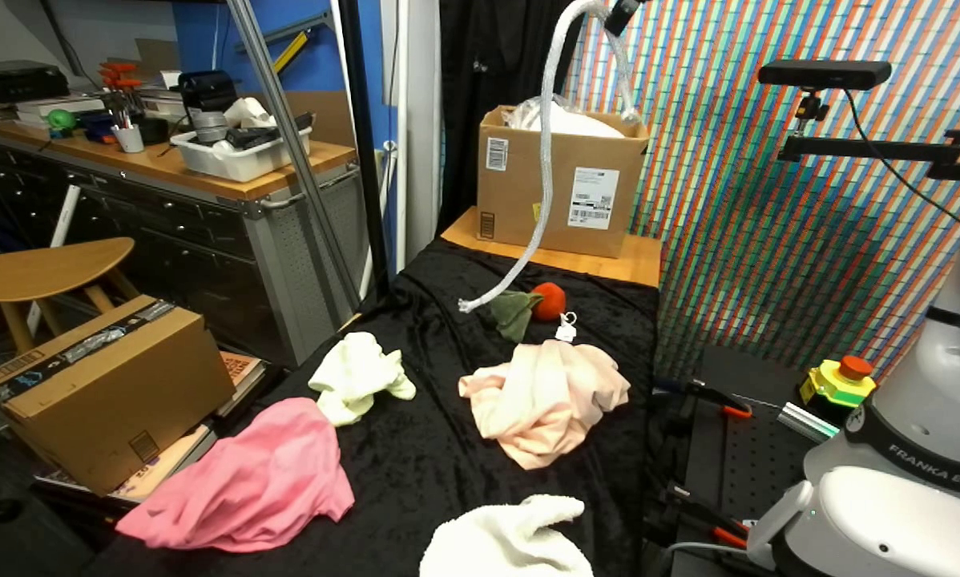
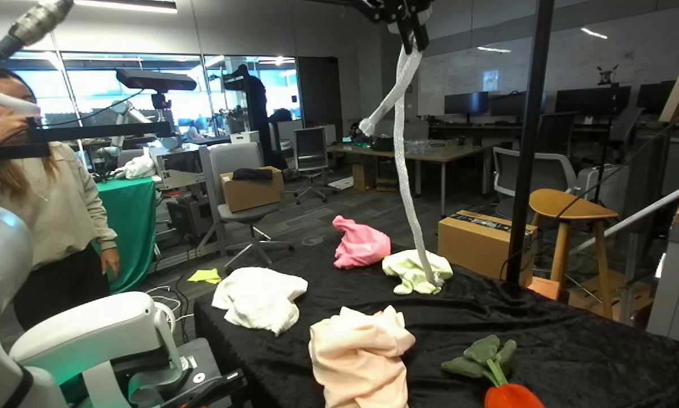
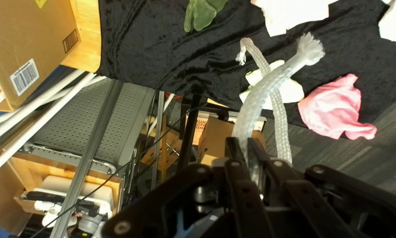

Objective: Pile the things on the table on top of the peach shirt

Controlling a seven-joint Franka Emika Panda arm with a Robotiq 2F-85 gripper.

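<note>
Because the braided white rope (image 2: 401, 153) hangs from the gripper (image 2: 416, 44) in one long tail and one short, its loose ends could slither off the peach shirt (image 1: 544, 401) – a release from too high would cause that – or, swung sideways, brush the red leafy plush (image 1: 549, 302). In an exterior view the shirt lies bunched on the right of the black-draped table (image 1: 424, 465), the plush just on its far side, the pale yellow cloth (image 1: 360, 377) to its left. Jaws pinched around the rope, the gripper angles downward, high above the table.
</note>
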